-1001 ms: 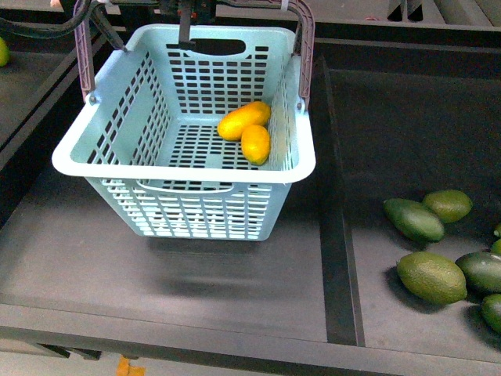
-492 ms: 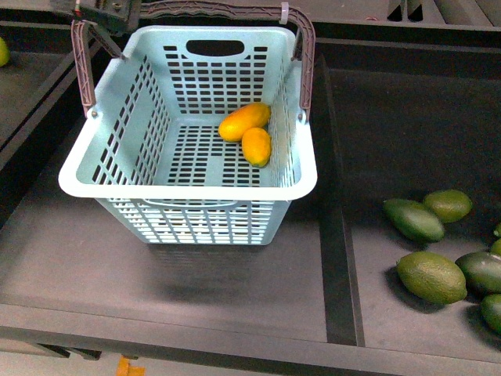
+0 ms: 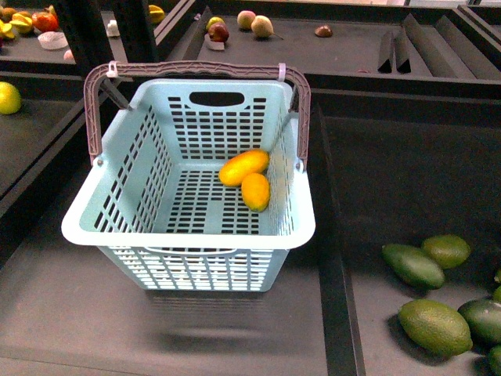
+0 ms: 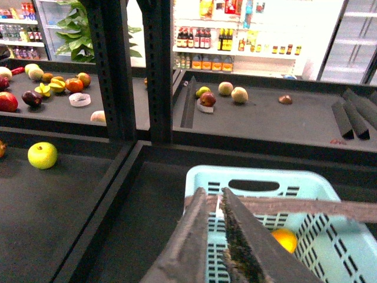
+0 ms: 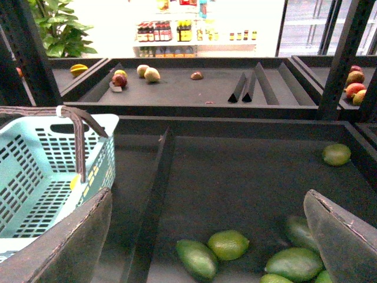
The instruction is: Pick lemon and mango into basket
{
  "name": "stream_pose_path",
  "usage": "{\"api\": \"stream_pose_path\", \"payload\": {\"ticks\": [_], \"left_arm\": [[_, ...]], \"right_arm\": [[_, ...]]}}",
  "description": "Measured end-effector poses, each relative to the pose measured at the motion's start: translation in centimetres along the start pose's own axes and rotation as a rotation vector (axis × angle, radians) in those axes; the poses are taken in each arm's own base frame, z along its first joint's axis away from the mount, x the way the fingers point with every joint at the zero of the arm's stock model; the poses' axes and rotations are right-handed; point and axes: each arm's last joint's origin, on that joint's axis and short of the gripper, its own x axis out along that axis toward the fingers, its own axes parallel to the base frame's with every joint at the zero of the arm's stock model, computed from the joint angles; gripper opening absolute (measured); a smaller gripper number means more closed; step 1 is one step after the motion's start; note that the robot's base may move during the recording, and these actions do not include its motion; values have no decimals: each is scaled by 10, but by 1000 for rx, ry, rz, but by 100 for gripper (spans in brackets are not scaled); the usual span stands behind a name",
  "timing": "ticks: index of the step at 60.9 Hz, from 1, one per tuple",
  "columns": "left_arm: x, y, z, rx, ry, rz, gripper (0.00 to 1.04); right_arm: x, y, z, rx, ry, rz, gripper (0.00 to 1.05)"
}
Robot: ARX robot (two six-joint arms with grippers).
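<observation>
Left gripper (image 4: 217,203): not holding the basket handle (image 4: 306,207), which stands free.

Right gripper (image 5: 206,236): fingers spread wide apart, nothing between them. Only the finger ends show, at the frame's lower corners.

Neither arm appears in the front view.

Basket (image 3: 117,196): the front view shows it whole, handles raised over the far rim. The wrist views each cut it off at the frame edge.

Mango (image 3: 243,167) and lemon (image 3: 255,191): both lie on the basket floor, touching, toward the right wall. The left wrist view shows only a yellow-orange patch (image 4: 285,240) through the basket, probably one of these fruits. In the right wrist view they are largely hidden behind the lattice wall.

Green fruits (image 3: 434,326): in the right compartment, partly cut off in the front view; the right wrist view shows one more (image 5: 336,154) lying well apart.
</observation>
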Motion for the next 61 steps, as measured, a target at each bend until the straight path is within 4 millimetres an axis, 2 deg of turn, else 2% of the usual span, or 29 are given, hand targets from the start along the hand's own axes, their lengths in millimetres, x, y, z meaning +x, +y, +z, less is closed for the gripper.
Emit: {"api": "stream_pose_path", "payload": {"ticks": [11,27,35,44,61], "left_arm": [[-41,21,-12,27,3,6,3],[-83,36,-23,31,1,6,3],[-98,47,-27,32,5,2,3],[-112,49,-38,33,13,6,3],[-131,49,-34,33,-2,6,3]], "right_arm": [[0,0,0,0,0,0,96],[0,0,0,0,0,0,96],[0,0,0,0,0,0,96],[0,0,0,0,0,0,96],[0,0,0,0,0,0,96]]}}
